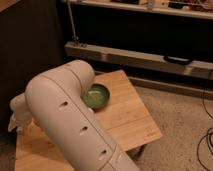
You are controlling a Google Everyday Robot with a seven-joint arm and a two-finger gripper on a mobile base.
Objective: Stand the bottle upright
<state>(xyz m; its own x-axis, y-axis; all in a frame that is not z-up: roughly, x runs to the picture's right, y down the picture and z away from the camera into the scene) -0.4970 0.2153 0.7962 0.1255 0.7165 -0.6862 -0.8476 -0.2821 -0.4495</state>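
Observation:
The bottle is hidden; no part of it shows on the wooden table (134, 119). My big white arm (70, 120) rises from the bottom edge, bends over the table's middle and reaches down to the left. My gripper (17, 120) is at that left end, low over the table's left edge, and it appears only as a pale whitish shape. The arm covers most of the table's left half.
A green bowl (98, 96) sits on the table just right of the arm's bend. A dark shelf unit with a grey rail (140, 57) stands behind the table. Black cables (205, 142) lie on the speckled floor at the right.

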